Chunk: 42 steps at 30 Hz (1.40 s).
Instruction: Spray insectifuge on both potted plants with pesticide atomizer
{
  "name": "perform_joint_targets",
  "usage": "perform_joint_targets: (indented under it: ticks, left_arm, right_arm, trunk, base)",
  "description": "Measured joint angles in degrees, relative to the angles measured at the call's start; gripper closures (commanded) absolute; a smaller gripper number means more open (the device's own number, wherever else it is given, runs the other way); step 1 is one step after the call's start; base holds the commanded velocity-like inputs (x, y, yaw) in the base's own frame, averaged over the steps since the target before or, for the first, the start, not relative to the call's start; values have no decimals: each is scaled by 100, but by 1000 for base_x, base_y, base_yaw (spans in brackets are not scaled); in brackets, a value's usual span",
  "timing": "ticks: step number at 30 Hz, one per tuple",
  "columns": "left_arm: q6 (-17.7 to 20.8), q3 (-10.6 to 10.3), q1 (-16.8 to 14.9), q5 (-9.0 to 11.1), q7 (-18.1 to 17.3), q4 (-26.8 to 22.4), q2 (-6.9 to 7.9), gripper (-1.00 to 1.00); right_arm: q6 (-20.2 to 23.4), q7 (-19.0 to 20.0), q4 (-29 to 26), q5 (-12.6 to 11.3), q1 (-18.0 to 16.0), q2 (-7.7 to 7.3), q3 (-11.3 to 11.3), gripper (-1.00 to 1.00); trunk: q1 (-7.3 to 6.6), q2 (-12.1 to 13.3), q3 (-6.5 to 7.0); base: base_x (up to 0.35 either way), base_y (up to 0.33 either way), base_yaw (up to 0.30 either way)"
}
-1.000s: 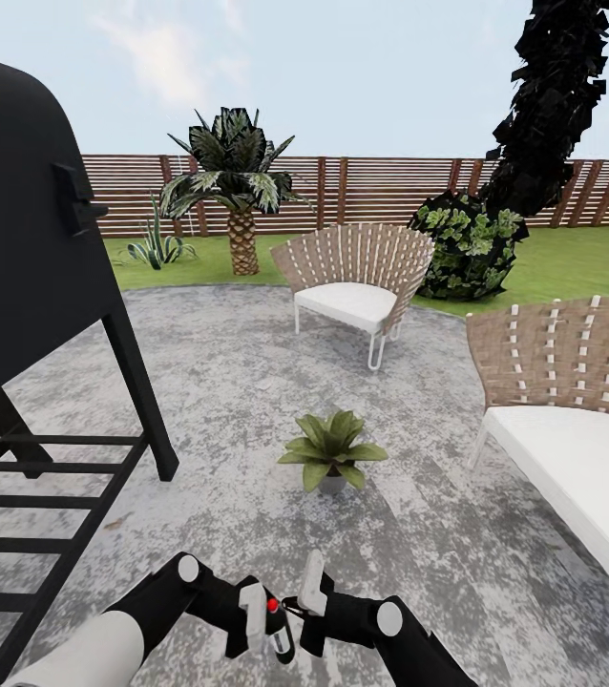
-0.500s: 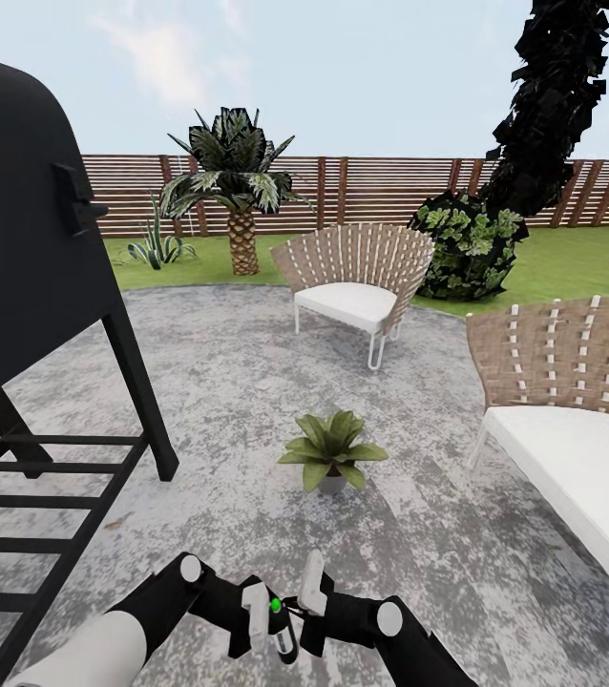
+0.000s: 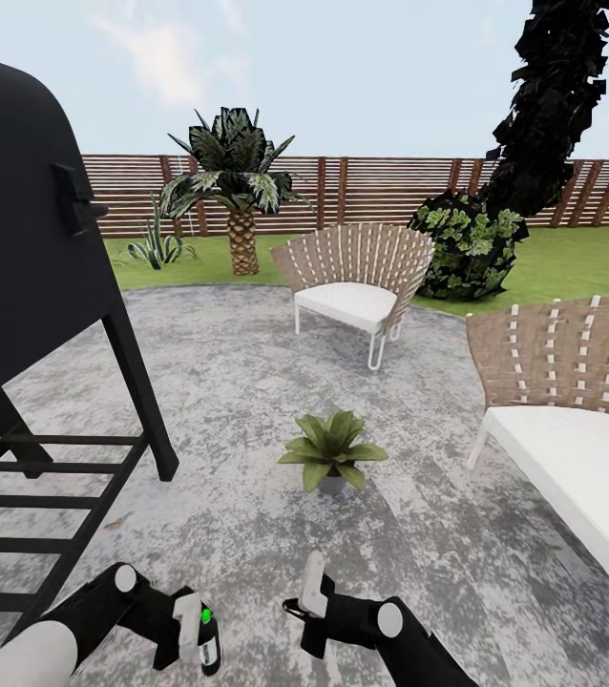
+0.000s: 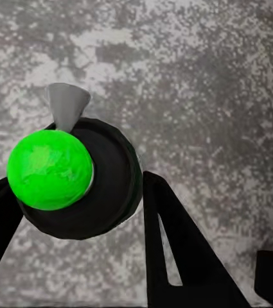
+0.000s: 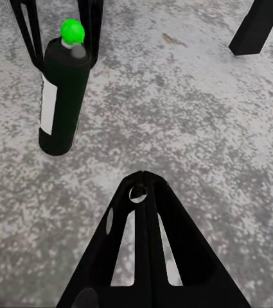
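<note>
The pesticide atomizer [image 3: 204,637] is held between the fingers of the left gripper [image 3: 190,634], low over the patio [image 3: 247,382] (its nozzle dot shows green). The right gripper [image 5: 144,192] is pressed shut and empty. The potted plant [image 3: 331,448] stands well ahead. Spray could fall short, and the grip appears off-centre, so slipping is possible.

The head camera looks forward over the patio [image 3: 247,382] toward the fence [image 3: 371,186]. Both wrist cameras face down, close (sharing speckled paving).
</note>
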Motion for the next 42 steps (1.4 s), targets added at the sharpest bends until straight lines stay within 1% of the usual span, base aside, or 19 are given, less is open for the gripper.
perform_joint_targets:
  ticks: [3, 4, 12, 14, 16, 18, 20, 21, 23, 24, 25, 26, 27, 29, 30, 31, 33, 36, 42]
  left_arm:
    - [0, 0, 0, -6, 0, 6, 193, 100]
    - [0, 1, -1, -6, 1, 6, 232, 100]
    - [16, 3, -8, -2, 67, 6, 357, 100]
    - [54, 4, -9, 11, 366, 12, 352, 100]
    - [80, 10, -8, 44, 610, 13, 341, 100]
    - [103, 21, -8, 74, 883, 14, 317, 100]
    - [174, 87, -8, 100, 1188, 13, 290, 100]
    - [221, 160, -9, 105, 1298, 16, 281, 100]
    - [350, 451, -8, 109, 1497, 20, 249, 100]
    - [378, 566, -8, 105, 1523, 21, 234, 100]
    - [448, 744, -8, 104, 1545, 19, 197, 100]
    - [525, 860, -9, 99, 1556, 17, 174, 100]
    - [711, 1046, -9, 110, 1568, 13, 147, 100]
    - [1184, 1435, -13, 115, 1603, 11, 119, 100]
    - [1475, 1664, -14, 100, 1654, 9, 111, 100]
    - [1696, 1812, -15, 82, 1754, 8, 107, 100]
    - [2087, 1981, -22, 58, 1987, 10, 103, 100]
    - [2535, 2072, -25, 71, 2139, 9, 96, 100]
    - [2757, 2152, -34, 63, 2164, -67, 94, 100]
  right_arm:
    - [-6, -1, 13, 33, 0, -15, 0, 100]
    - [-6, 0, 29, 56, 0, -21, 0, -100]
    - [-7, -19, 209, 74, 0, -155, -22, -100]
    - [-5, -53, 216, 74, 0, -195, -42, -100]
    - [-8, -228, 248, 70, 0, -322, -48, -100]
    - [-13, -794, 428, 49, 0, -544, -54, -100]
    - [-32, -1753, 978, 34, 2, -781, -61, -100]
    - [-36, -2126, 1196, 28, 1, -821, -63, -100]
    - [-47, -3319, 1848, 30, 2, -871, -62, -100]
    - [-52, -3736, 2098, 16, 2, -876, -71, -100]
    - [-60, -4275, 2467, -119, 4, -874, -135, -100]
    - [-62, -4564, 2684, -302, 5, -864, -172, -100]
    - [-64, -4916, 2933, -634, 7, -849, -228, -100]
    - [-59, -5249, 3163, -1487, 4, -828, -285, -100]
    - [-59, -5318, 3206, -2246, 5, -824, -308, -100]
    - [-58, -5343, 3218, -2782, 5, -826, -313, -100]
    - [-59, -5330, 3227, -3460, 3, -831, -291, -100]
    - [-61, -5309, 3236, -3778, 2, -824, -262, -100]
    - [-61, -5304, 3239, -3843, 4, -825, -265, -100]
  trunk:
    - [0, 0, 0]
    - [0, 0, 0]
    - [0, 0, 0]
    - [0, 0, 0]
    - [0, 0, 0]
    - [0, 0, 0]
    - [0, 0, 0]
    - [0, 0, 0]
    - [0, 0, -1]
    - [0, 0, 0]
    - [0, 0, -1]
    - [0, 0, -1]
    - [0, 0, -1]
    - [0, 0, 0]
    - [0, 0, 0]
    - [0, 0, 0]
    - [0, 0, 0]
    - [0, 0, 0]
    - [0, 0, 0]
  base:
    - [0, 0, 0]
    - [0, 0, 0]
    - [0, 0, 0]
    - [0, 0, 0]
    - [0, 0, 0]
    - [0, 0, 0]
    - [0, 0, 0]
    - [0, 0, 0]
    - [0, 0, 0]
    - [0, 0, 0]
    - [0, 0, 0]
    - [0, 0, 0]
    - [0, 0, 0]
    - [0, 0, 0]
    - [0, 0, 0]
    - [0, 0, 0]
    - [0, 0, 0]
    - [0, 0, 0]
    - [0, 0, 0]
